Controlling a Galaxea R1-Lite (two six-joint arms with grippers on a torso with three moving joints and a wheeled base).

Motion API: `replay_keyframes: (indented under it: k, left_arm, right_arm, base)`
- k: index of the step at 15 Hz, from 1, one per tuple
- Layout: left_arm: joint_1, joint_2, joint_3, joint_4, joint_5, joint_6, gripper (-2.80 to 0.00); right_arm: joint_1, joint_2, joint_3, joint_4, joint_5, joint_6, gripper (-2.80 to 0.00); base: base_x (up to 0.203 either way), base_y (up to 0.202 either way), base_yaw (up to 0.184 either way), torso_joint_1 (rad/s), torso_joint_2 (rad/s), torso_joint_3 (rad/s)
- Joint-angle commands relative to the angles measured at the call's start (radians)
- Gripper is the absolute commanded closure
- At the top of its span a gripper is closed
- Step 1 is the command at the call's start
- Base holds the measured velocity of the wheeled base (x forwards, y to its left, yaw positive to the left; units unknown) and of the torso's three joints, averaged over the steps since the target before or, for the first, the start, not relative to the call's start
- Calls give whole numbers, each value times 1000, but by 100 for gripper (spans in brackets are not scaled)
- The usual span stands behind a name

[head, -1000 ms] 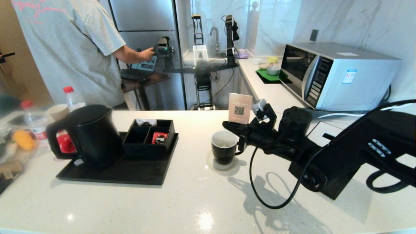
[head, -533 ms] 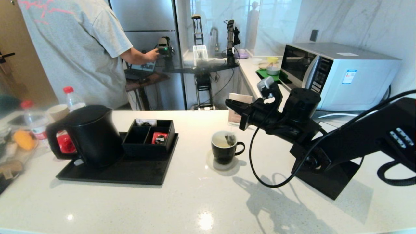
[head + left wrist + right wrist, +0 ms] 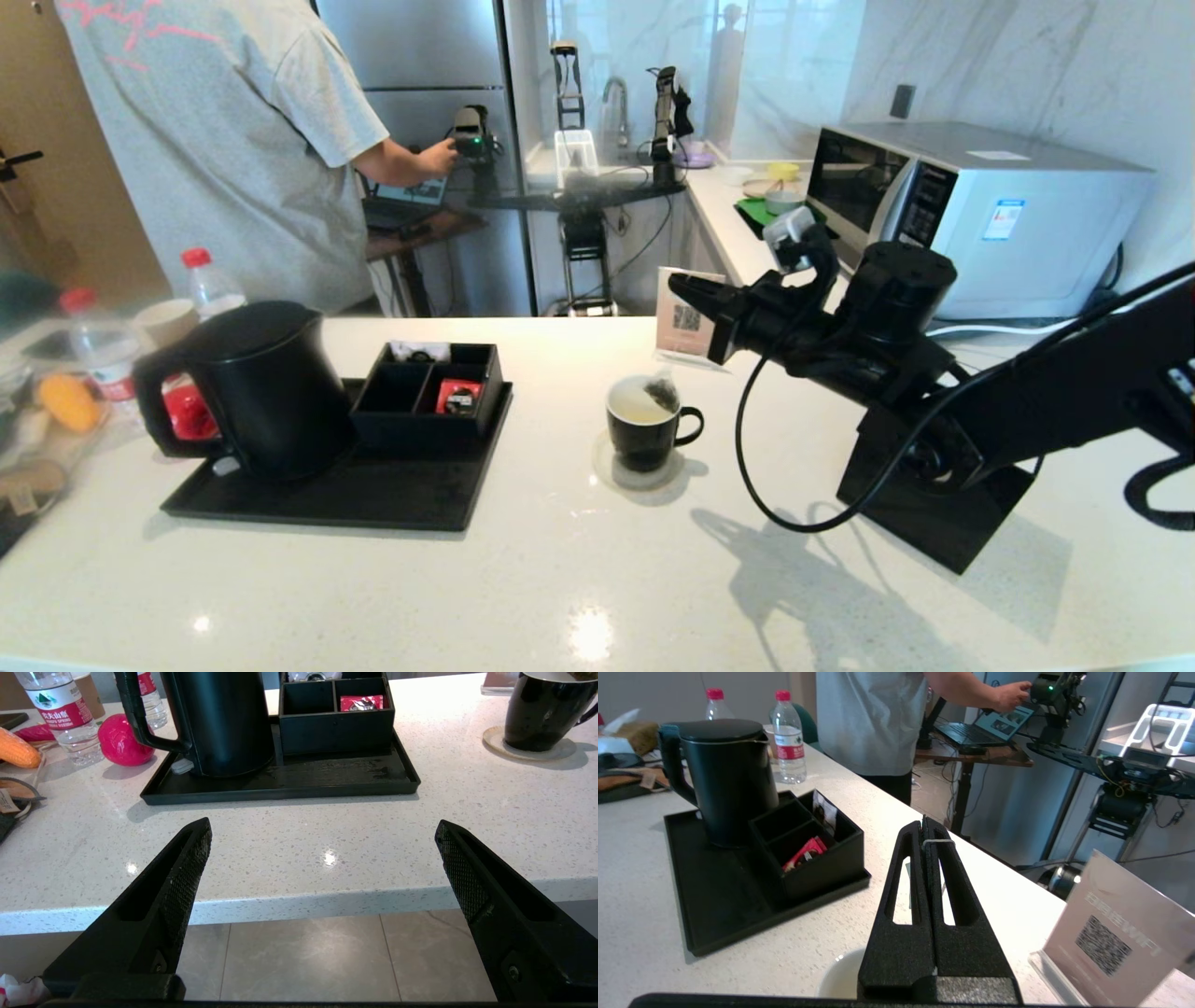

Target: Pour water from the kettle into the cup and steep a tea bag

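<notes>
Though the tea bag [image 3: 662, 396] shows above the cup [image 3: 644, 429], its string is indistinct.

Kettle [image 3: 257, 383] on tray [image 3: 373, 499], tray's left end; organiser box [image 3: 429, 397] on tray's back-right part, just right of kettle. Cup [image 3: 644, 420] on coaster [image 3: 611, 471], mid-counter [image 3: 560, 579], right of tray, well apart. Tea bag [image 3: 663, 394] at cup's right rim. Sign [image 3: 686, 322] behind cup, nr counter's back edge. Bottles [image 3: 201, 285] by back-left corner.

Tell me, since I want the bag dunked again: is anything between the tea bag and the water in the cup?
Nothing visible. The tea bag hangs at the cup rim, under the shut right end effector, with only air below.
</notes>
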State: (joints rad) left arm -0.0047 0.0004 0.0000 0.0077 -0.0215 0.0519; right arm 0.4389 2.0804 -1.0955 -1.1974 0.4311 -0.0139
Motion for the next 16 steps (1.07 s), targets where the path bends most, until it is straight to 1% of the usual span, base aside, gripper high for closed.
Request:
replay_keyframes:
  k: [1,6,12,16]
  left_arm:
    - [0,0,0,0,0,0,-280]
    - [0,0,0,0,0,0,-280]
    - [0,0,0,0,0,0,-280]
    - [0,0,0,0,0,0,-280]
  right_arm:
    - [-13,-18,34,-12,3,-17,0]
    - [-14,-26,40,-10,3,-18,0]
    - [-16,-54,14,4,4,-17,0]
    - [-61,-89,-38,53,5,-17,0]
  base:
    - [0,0,0,0,0,0]
    - [0,0,0,0,0,0]
    - [0,0,0,0,0,0]
    - [0,0,0,0,0,0]
